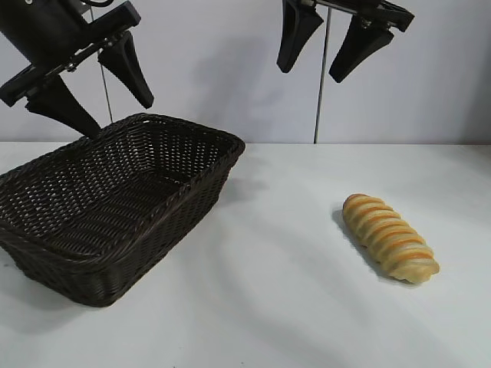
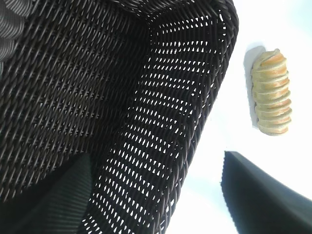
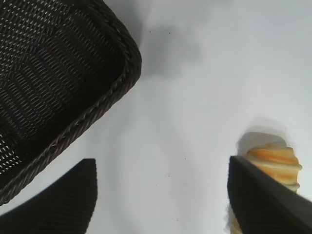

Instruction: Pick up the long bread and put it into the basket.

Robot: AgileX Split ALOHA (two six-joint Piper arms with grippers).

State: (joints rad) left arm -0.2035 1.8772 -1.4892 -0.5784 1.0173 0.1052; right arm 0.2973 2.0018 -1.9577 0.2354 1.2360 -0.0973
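White counter point(image 1: 276, 307), matte, smooth, fills lower part of exterior view. Soft grey shadows on it. Few tiny dark specks on counter surface in right wrist view. Pale grey-white wall point(image 1: 222, 69) behind, plain. Thin dark vertical line point(image 1: 315, 115) runs down wall to counter's back edge; second thin line point(image 1: 103, 96) at left, upper part only.

Level front camera, two downward wrist cameras (basket point(image 1: 115, 207) shared)
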